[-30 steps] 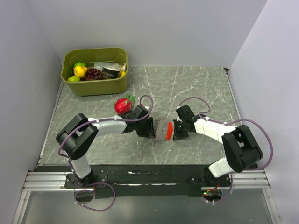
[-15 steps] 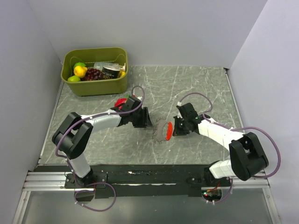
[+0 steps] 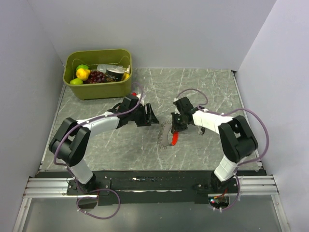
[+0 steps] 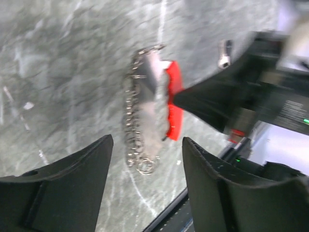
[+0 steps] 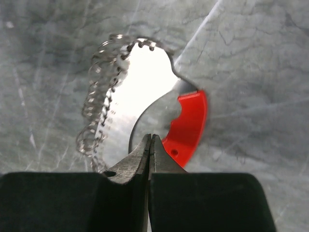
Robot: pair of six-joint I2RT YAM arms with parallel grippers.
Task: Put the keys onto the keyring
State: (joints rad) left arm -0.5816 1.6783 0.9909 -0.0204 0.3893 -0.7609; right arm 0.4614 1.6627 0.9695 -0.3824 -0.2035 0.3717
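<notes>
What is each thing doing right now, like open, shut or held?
Left end effector: open, holding nothing, facing the keyring.
Right end effector: shut on nothing, just above the keyring.
Keyring: lying on the table, not gripped.
Green bin: no lid, toy fruit inside.

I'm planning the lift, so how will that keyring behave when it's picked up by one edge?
The keyring probably keeps its shape: its metal plate looks rigid, and only the small loose links along its edge look floppy. The red fob looks stiff, and the polished metal may slip in the right gripper.
</notes>
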